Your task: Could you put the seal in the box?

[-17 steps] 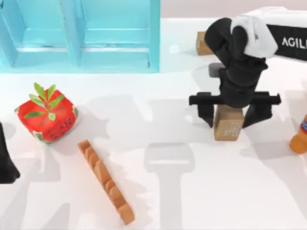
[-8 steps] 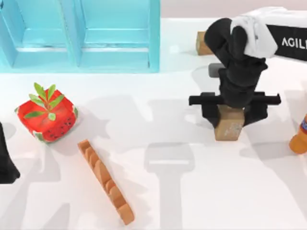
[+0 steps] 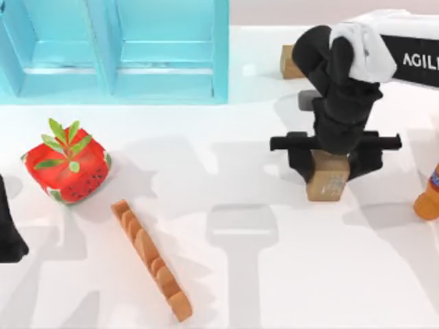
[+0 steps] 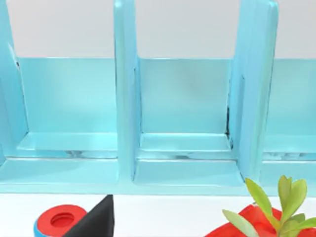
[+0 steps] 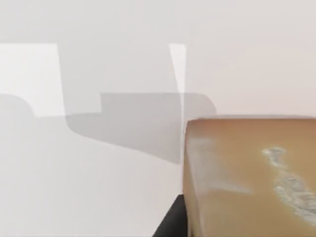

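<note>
The right pincer [image 3: 328,162] stands over the right half of the white table [image 3: 274,274], its two dark fingers [image 3: 296,163] drawn in against opposite sides of the seal [image 3: 327,176], a squat tan block with whitish marks on its near face; it has the block in its grip, though whether the block rests on the table cannot be told. In the right wrist view the seal [image 5: 249,177] looms close, marks showing. Behind the pincer, near the table's far edge, lies another small wooden block [image 3: 291,64]. To its right, at the table's edge, stands an orange bottle [image 3: 429,195]. Well off to its left lie a long scalloped orange strip [image 3: 151,259] and a red watermelon-patterned cube with green leaves [image 3: 67,166]. The blue box [image 3: 116,51], with open compartments, stands far to its left at the back. The left arm [image 3: 8,229] is parked at the left edge.
</note>
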`<state>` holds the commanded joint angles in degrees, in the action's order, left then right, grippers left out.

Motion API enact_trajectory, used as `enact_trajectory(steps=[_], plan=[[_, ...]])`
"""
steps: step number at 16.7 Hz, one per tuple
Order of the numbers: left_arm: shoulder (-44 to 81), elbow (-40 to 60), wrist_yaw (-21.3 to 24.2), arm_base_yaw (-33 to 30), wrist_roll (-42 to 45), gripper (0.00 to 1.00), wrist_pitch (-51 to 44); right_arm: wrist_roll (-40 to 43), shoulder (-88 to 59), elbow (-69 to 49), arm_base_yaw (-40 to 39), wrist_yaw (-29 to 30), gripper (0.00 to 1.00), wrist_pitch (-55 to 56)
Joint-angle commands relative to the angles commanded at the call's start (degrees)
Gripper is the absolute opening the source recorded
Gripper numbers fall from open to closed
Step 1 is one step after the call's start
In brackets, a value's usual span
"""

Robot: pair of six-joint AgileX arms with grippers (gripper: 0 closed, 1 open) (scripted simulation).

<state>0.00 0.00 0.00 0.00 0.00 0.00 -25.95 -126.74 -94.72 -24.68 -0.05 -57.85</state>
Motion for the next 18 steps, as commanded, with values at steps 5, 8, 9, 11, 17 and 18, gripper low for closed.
enact_trajectory(steps=[5, 8, 9, 11, 17, 18], plan=[[0.0, 0.0, 0.0, 0.0, 0.0, 1.0, 0.0, 0.1, 1.1, -8.3, -0.1, 0.0, 0.0, -9.8], [0.0, 0.0, 0.0, 0.0, 0.0, 1.0, 0.0, 0.1, 2.5, -14.7, 0.1, 0.0, 0.0, -17.9], [0.0, 0.0, 0.0, 0.0, 0.0, 1.0, 0.0, 0.1, 2.9, -16.2, 0.1, 0.0, 0.0, -19.5], [0.0, 0.0, 0.0, 0.0, 0.0, 1.0, 0.0, 0.2, 3.4, -17.3, 0.2, 0.0, 0.0, -20.7], [0.0, 0.0, 0.0, 0.0, 0.0, 1.0, 0.0, 2.1, 3.9, -17.4, 2.1, 0.7, 0.0, -20.1], [0.0, 0.0, 0.0, 0.0, 0.0, 1.0, 0.0, 3.9, 4.7, -17.4, 3.9, 1.3, 0.0, -19.8]])
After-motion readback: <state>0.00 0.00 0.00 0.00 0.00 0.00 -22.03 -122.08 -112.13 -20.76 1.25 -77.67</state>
